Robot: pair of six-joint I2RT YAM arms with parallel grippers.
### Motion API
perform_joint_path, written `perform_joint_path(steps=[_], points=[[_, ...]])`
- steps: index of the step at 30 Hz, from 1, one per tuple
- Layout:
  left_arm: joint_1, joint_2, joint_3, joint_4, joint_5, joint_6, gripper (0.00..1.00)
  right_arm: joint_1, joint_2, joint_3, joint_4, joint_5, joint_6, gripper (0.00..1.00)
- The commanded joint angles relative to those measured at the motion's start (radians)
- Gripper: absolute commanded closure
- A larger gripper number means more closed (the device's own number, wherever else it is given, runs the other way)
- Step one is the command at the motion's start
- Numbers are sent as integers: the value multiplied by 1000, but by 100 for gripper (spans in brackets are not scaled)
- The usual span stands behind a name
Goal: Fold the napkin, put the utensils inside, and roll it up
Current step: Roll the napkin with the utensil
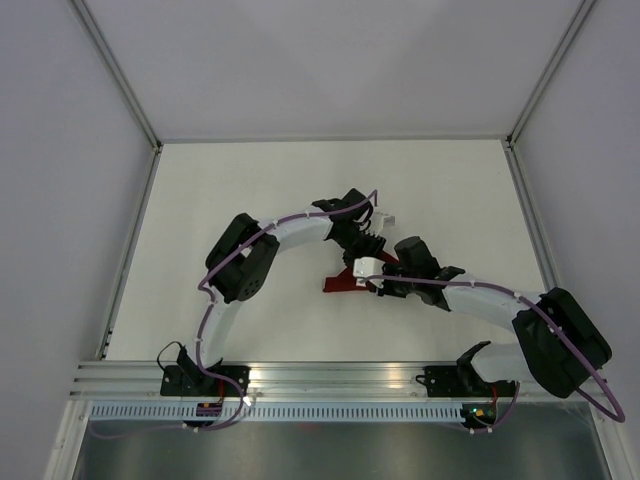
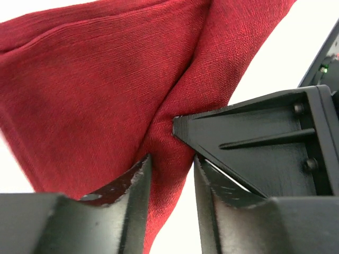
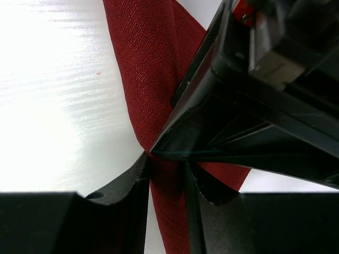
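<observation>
The dark red napkin is folded, with a broad flat part beside the gripped fold, at the middle of the table, mostly hidden under the two grippers. My right gripper is shut on the napkin, with cloth filling the gap between its fingers. My left gripper is open around a fold of the napkin. The cloth lies against its left finger, with white table showing beside the other. The two grippers meet tip to tip, left and right. The utensil is out of view.
The right gripper's black body crowds the left wrist view. The left gripper's body crowds the right wrist view. The white table is walled at the back and both sides. A metal rail runs along the near edge.
</observation>
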Motion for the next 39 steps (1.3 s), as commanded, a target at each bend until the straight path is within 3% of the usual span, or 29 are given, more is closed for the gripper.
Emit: perform_joint_path(steps=[1, 9, 14, 18, 22, 26, 29, 34, 39], points=[[18, -116, -47, 85, -60, -80, 55, 5, 47, 18, -61, -55, -1, 71], [79, -268, -175, 243, -99, -89, 55, 2, 103, 84, -172, -116, -18, 72], [133, -403, -347, 387, -253, -138, 55, -36, 174, 173, -294, -205, -65, 73], [147, -584, -530, 555, -423, -166, 55, -94, 281, 312, -486, -334, -131, 73], [144, -713, -724, 733, -477, -163, 55, -139, 410, 460, -682, -415, -217, 73], [128, -768, -824, 850, -488, -101, 55, -174, 533, 601, -846, -446, -283, 73], [72, -782, -864, 884, -533, 6, 55, -188, 623, 679, -919, -452, -314, 73], [-129, -773, -949, 1025, -724, 221, 53, -206, 766, 794, -1014, -462, -341, 73], [-235, -678, -926, 1042, -760, 389, 49, -217, 847, 882, -1068, -454, -340, 73]])
